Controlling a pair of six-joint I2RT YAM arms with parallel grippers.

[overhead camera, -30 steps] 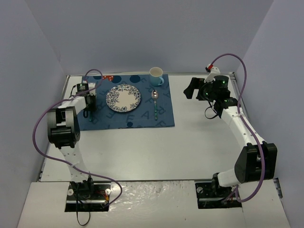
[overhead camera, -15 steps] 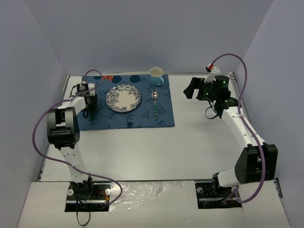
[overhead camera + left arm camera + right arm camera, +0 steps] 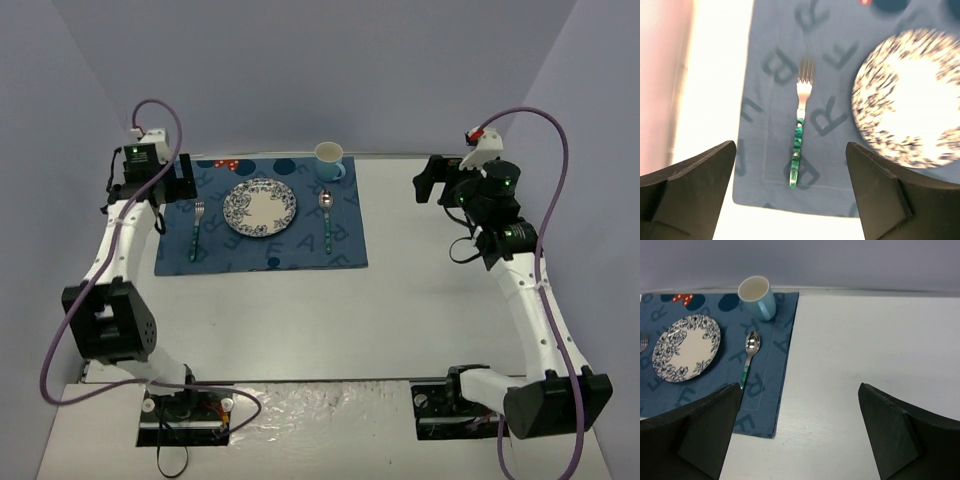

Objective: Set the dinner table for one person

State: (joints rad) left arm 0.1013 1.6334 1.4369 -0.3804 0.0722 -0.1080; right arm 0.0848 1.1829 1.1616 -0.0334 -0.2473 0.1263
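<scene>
On the white dinner table [image 3: 420, 290] lies a dark blue lettered mat [image 3: 270, 255]. On it are a patterned plate [image 3: 260, 207], a green-handled fork [image 3: 196, 230] to its left, a green-handled spoon [image 3: 326, 215] to its right, and a light blue mug [image 3: 329, 160] at the far edge. My left gripper [image 3: 185, 178] hovers open above the mat's far left corner. In the left wrist view the fork [image 3: 801, 100] lies free on the mat [image 3: 775, 60] below the open left gripper [image 3: 789, 150]. My right gripper [image 3: 430, 180] hangs open over bare table, holding nothing.
Pale walls close in the table on the left, back and right. In the right wrist view the mug [image 3: 757, 297], spoon [image 3: 749, 352] and plate [image 3: 686, 347] lie left of the open right gripper [image 3: 800, 386]. Both arm bases sit at the near edge.
My left gripper opened and let go of the fork, then lifted and drew back to the far left. The right arm rose and shifted a little to the right.
</scene>
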